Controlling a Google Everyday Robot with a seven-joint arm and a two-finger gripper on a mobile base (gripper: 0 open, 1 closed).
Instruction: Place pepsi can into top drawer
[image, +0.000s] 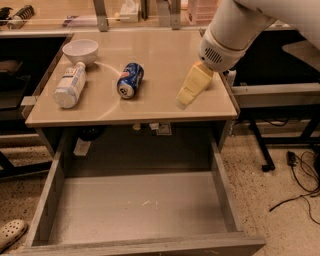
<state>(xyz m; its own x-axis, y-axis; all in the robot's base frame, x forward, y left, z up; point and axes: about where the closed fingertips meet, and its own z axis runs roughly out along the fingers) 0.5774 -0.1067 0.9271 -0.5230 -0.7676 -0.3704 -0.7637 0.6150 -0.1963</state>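
The pepsi can (130, 80), blue with a silver end, lies on its side on the beige tabletop (160, 50), left of centre. The top drawer (135, 205) is pulled out wide open below the tabletop, and nothing lies on its pale bottom. My gripper (183, 101), a yellowish wedge below the white arm, hangs over the right part of the tabletop. It is about a can's length to the right of the can and not touching it.
A white plastic bottle (70, 86) lies on the tabletop's left side, with a white bowl (80, 50) just behind it. Black frames and cables (300, 175) are on the floor to the right. A shoe (11, 234) lies at the bottom left.
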